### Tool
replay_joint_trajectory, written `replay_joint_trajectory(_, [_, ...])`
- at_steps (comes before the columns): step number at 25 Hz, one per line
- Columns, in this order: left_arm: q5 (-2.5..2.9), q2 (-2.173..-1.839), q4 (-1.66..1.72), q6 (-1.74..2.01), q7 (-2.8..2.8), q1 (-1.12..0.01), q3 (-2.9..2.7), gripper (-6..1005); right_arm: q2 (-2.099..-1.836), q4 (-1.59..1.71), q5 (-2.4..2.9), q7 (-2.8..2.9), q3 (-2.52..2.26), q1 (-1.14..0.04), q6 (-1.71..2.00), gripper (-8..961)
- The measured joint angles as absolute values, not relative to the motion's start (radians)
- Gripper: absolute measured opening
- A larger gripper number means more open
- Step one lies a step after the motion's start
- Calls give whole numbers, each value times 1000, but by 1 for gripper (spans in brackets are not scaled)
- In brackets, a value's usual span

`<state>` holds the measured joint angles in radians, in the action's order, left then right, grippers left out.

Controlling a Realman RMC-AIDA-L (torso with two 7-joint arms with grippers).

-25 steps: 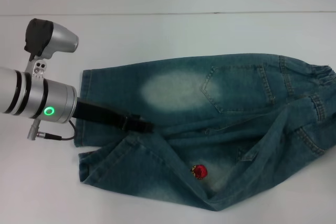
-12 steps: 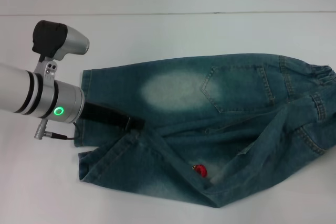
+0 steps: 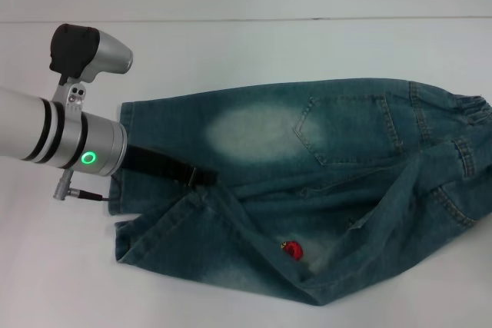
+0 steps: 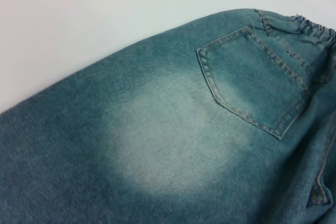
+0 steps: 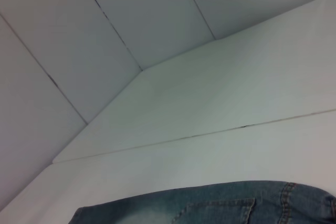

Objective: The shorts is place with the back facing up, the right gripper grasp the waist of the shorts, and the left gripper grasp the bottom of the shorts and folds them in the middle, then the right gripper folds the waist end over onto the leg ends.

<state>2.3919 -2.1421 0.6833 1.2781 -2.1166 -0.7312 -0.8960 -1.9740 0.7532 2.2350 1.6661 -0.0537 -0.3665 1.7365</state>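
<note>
Shorts (image 3: 307,190) lying on the table (image 3: 231,44), near half partly flopped over. Left gripper (image 3: 206,178) pinching the near leg's hem. Right gripper unseen. Carry hem fully across, edges matching.

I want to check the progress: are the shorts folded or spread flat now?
Partly folded: the shorts have the near leg turned loosely over, creased, not flat.

No writing or numbers can be read anywhere. The shorts (image 3: 307,190) show only a small red print patch, no legible number.
</note>
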Motion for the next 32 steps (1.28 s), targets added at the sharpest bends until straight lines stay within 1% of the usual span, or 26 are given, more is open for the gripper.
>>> replay_joint_trajectory(18, [2388, -2130, 805, 1284, -2120, -671, -758, 26, -1977, 757, 2198, 1667, -60, -380, 1732, 136])
replay_joint_trajectory(22, [2388, -2128, 822, 1288, -2121, -662, -738, 26, -1970, 760, 2166, 1677, -61, -384, 1734, 137])
replay_joint_trajectory(32, [2375, -2121, 862, 1286, -2117, -656, -685, 26, -1936, 764, 2121, 1727, -61, -409, 1705, 139])
